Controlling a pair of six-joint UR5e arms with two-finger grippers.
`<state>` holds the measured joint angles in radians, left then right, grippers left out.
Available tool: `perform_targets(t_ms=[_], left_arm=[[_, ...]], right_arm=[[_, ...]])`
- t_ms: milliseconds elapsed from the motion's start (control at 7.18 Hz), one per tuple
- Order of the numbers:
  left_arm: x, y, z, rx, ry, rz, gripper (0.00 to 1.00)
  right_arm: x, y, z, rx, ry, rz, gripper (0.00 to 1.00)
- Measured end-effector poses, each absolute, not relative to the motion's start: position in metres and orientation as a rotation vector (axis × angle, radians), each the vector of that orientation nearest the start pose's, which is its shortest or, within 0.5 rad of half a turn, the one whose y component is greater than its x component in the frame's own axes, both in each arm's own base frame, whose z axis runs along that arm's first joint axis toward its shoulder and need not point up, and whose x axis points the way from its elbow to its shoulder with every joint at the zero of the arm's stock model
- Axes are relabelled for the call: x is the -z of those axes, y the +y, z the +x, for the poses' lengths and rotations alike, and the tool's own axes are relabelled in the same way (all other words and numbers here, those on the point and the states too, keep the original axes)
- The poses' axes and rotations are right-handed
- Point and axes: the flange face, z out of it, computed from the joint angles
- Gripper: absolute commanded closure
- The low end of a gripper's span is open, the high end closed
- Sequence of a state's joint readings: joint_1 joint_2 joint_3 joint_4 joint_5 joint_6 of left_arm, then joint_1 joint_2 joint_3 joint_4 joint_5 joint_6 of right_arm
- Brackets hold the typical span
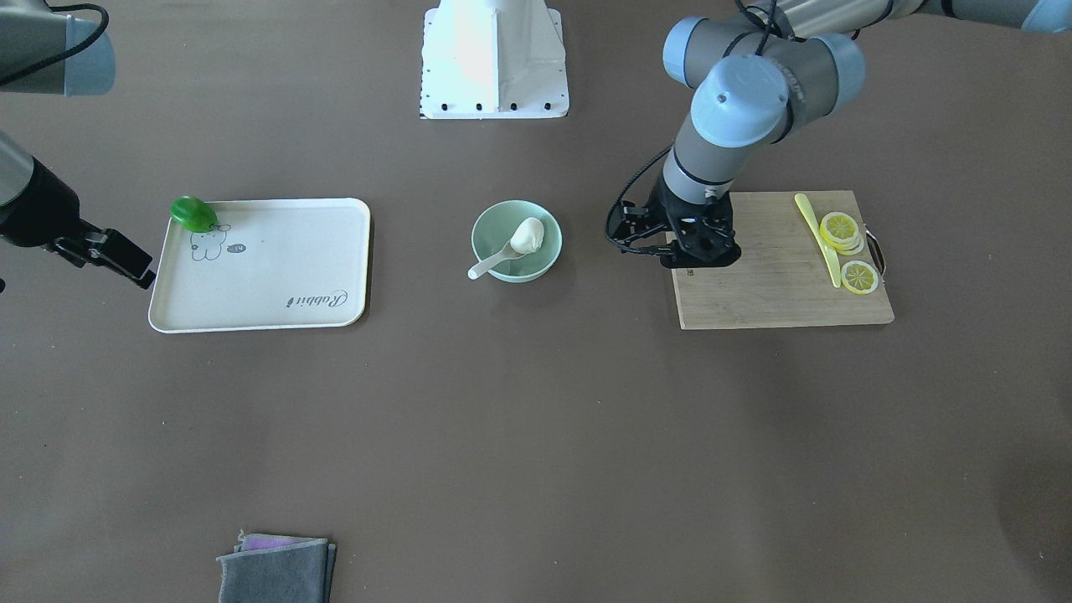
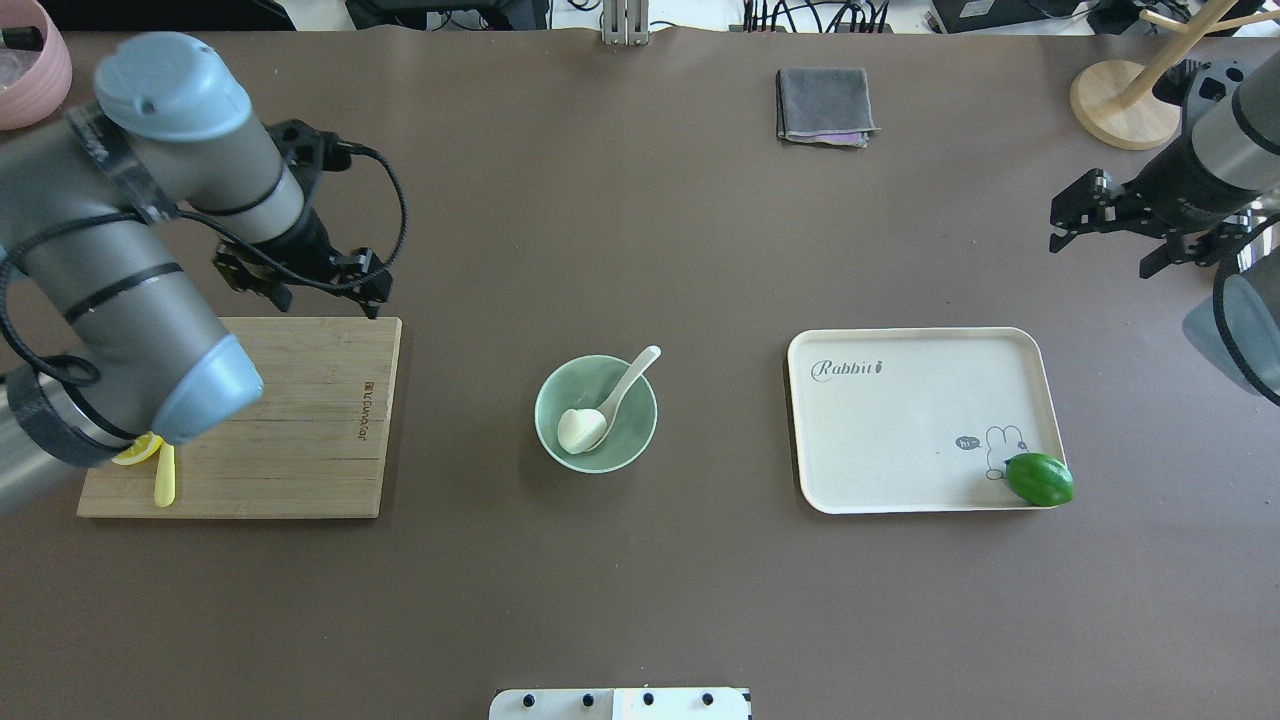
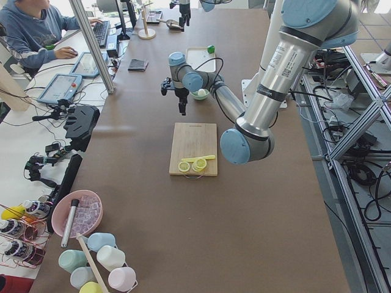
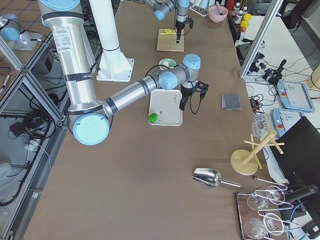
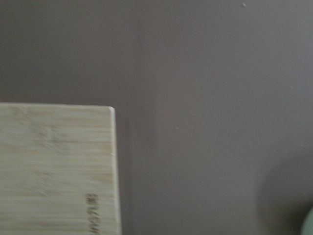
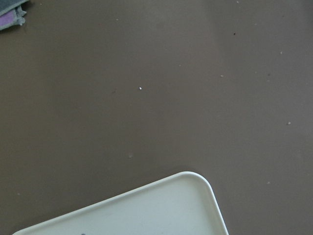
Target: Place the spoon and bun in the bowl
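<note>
The pale mint-green bowl [image 1: 548, 251] [image 2: 640, 440] stands at the table's middle. The white bun [image 1: 528, 234] [image 2: 573, 430] lies inside it. The white spoon [image 1: 494, 261] [image 2: 628, 380] rests in the bowl beside the bun, with its handle over the rim. My left gripper [image 1: 702, 261] [image 2: 330, 300] is open and empty, over the corner of the cutting board, apart from the bowl. My right gripper [image 1: 134, 270] [image 2: 1100, 255] is open and empty, beyond the tray's outer side. Neither wrist view shows fingers.
A bamboo cutting board [image 1: 754, 293] [image 2: 300, 430] holds lemon slices [image 1: 842, 230] and a yellow-green utensil [image 1: 816, 234]. A cream tray [image 1: 268, 285] [image 2: 900, 430] carries a green fruit [image 1: 193, 213] [image 2: 1040, 479]. A grey cloth [image 1: 276, 569] [image 2: 823, 103] lies at the operators' edge.
</note>
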<state>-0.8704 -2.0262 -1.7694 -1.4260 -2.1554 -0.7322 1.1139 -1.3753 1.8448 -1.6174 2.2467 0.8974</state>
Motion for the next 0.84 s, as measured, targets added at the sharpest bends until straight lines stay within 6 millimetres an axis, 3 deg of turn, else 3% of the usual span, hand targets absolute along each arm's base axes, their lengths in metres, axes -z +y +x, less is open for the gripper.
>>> perform_targets(t_ms=[418,557,836], left_arm=[[-0.427,-0.598,0.181,-0.229,0.729,0.038,0.02],[-0.462,-0.609,0.13,-0.244,0.739,0.039,0.01],[-0.52,-0.603,0.049,-0.222,0.758,0.018,0.02]], right_arm=[[-0.489,-0.55,-0.119,-0.14,-0.717,-0.073,0.0],[-0.507,-0.547,-0.099,-0.12,-0.711,-0.07,0.0],[-0.537,-0.533,-0.062,-0.086,-0.706,-0.066,0.0]])
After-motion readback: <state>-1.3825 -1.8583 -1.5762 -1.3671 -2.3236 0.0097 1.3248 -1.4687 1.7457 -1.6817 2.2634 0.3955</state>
